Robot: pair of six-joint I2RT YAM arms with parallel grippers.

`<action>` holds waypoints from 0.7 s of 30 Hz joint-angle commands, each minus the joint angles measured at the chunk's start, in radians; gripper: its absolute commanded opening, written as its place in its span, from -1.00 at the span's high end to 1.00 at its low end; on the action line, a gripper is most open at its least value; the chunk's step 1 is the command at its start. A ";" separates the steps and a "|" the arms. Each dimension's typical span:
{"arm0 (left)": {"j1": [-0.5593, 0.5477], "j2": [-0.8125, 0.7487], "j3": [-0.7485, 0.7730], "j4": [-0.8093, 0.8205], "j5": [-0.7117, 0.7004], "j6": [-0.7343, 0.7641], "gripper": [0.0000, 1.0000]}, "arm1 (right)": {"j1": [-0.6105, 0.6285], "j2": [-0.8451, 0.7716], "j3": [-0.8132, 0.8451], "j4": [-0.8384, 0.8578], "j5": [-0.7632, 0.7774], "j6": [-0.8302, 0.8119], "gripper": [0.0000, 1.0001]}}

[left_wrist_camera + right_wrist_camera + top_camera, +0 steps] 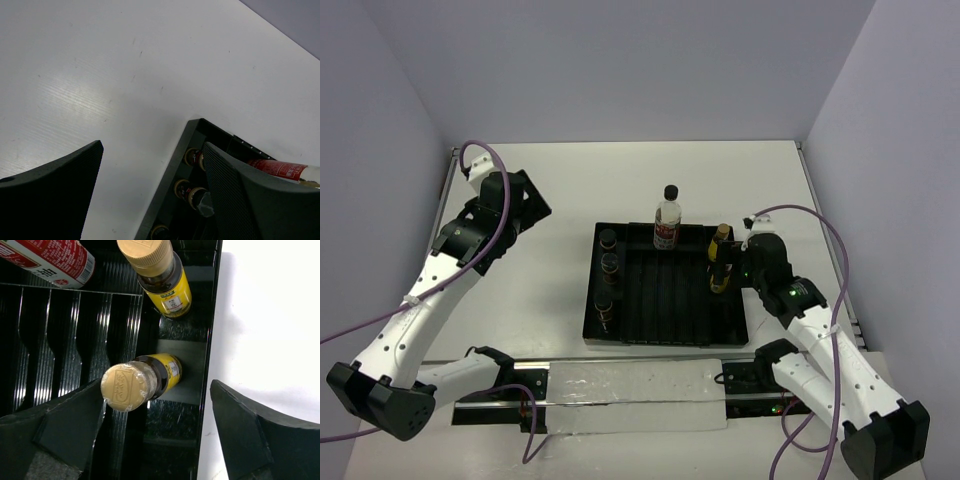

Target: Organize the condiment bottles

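A black ridged tray [665, 300] holds all the bottles. Three short dark jars [608, 240] [611, 266] [604, 308] stand along its left side. The taller clear bottle with a red-white label [667, 222] stands at its back edge. Two slim yellow bottles [721, 243] [719, 275] stand at its right side. My right gripper [742, 262] is open. In the right wrist view [155, 410] the nearer yellow bottle [137, 382] stands between the fingers, close to the left finger [65, 425]. My left gripper [528, 205] is open and empty over bare table left of the tray.
The left wrist view shows the tray's left wall [170, 175], three jars [192, 157] [187, 191] and the red label [277, 169] past my right finger. A white strip [635, 395] on a dark rail lies along the near edge. Walls close the back and sides.
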 commanded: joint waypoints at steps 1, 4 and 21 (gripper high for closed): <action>0.007 0.009 0.021 0.034 -0.003 0.004 -0.77 | 0.009 0.045 0.134 -0.049 -0.015 -0.002 -0.91; 0.005 0.015 0.027 0.034 0.001 0.006 -0.77 | 0.009 0.082 0.223 -0.090 -0.002 -0.002 -0.98; 0.005 0.002 0.015 0.035 -0.020 0.028 -0.77 | 0.006 0.314 0.601 -0.107 0.224 -0.002 -1.00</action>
